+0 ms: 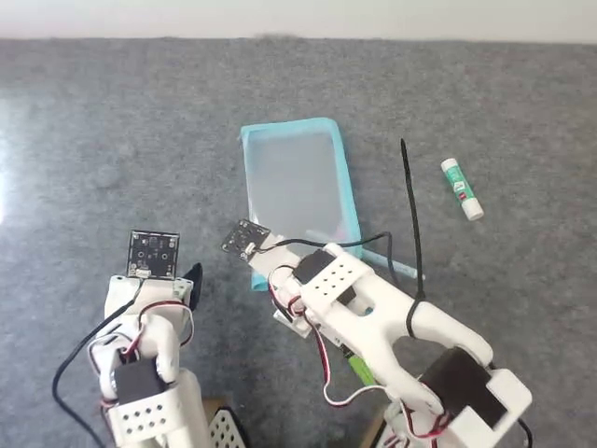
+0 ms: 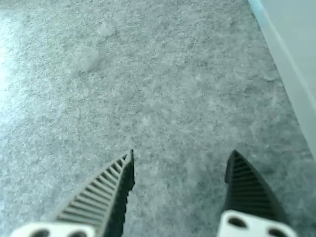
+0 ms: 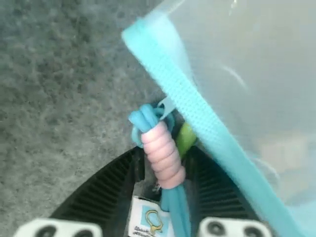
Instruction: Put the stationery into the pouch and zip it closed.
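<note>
The teal-edged translucent pouch (image 1: 298, 182) lies flat on the grey carpet in the middle of the high view. My right gripper (image 3: 165, 165) sits at the pouch's near end, closing on the pink beaded zipper pull (image 3: 162, 150) with its blue cord; the pouch's teal zipper band (image 3: 197, 113) runs right beside it. Something green (image 3: 185, 136) shows just behind the pull. A white glue stick (image 1: 462, 189) with a green label lies on the carpet to the right of the pouch. My left gripper (image 2: 181, 159) hovers open over bare carpet, left of the pouch (image 2: 291, 54).
A thin light-blue stick (image 1: 394, 266) lies by the pouch's near right corner. A black cable (image 1: 411, 210) from the right arm rises between the pouch and the glue stick. A green item (image 1: 358, 366) peeks out beneath the right arm. Bare carpet (image 1: 121, 140) stretches to the left.
</note>
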{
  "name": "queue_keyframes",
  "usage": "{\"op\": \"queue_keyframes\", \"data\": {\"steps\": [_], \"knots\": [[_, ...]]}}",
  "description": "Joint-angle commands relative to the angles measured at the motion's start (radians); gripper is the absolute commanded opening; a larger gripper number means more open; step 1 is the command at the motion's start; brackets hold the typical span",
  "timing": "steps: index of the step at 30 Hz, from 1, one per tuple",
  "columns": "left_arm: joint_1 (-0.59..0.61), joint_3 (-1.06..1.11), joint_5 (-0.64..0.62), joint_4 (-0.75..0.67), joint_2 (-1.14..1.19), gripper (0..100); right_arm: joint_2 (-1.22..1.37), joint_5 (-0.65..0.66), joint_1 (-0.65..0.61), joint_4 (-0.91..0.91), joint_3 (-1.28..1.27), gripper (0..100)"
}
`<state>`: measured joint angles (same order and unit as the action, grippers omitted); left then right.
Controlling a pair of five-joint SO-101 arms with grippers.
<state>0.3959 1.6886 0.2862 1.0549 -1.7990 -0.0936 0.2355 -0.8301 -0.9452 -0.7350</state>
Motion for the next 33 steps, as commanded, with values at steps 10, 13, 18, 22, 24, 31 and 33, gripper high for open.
{"op": "queue_keyframes", "data": {"steps": [10,13,18,22,24,31,33], "knots": [[-0.008,-0.007,0.006,0.003,0.002,29,-0.012,0.003,0.219,-0.254,0.298,0.7],[-0.008,-0.007,0.006,-0.002,-0.002,29,-0.024,0.003,0.219,-0.338,0.37,0.7],[-0.006,-0.016,0.005,-0.003,-0.002,29,-0.196,0.008,0.22,-0.349,0.327,0.7],[-0.008,-0.045,0.005,0.003,0.003,29,-0.42,0.012,0.22,-0.242,0.16,0.7],[-0.011,-0.062,0.003,0.008,0.005,29,-0.526,0.012,0.22,-0.222,0.1,0.7],[-0.226,-0.217,-0.009,0.104,0.005,36,-0.848,0.035,0.217,-0.274,0.051,0.7],[-0.288,-0.292,-0.044,0.11,0.006,36,-0.889,0.055,0.219,-0.294,0.051,0.7]]}}
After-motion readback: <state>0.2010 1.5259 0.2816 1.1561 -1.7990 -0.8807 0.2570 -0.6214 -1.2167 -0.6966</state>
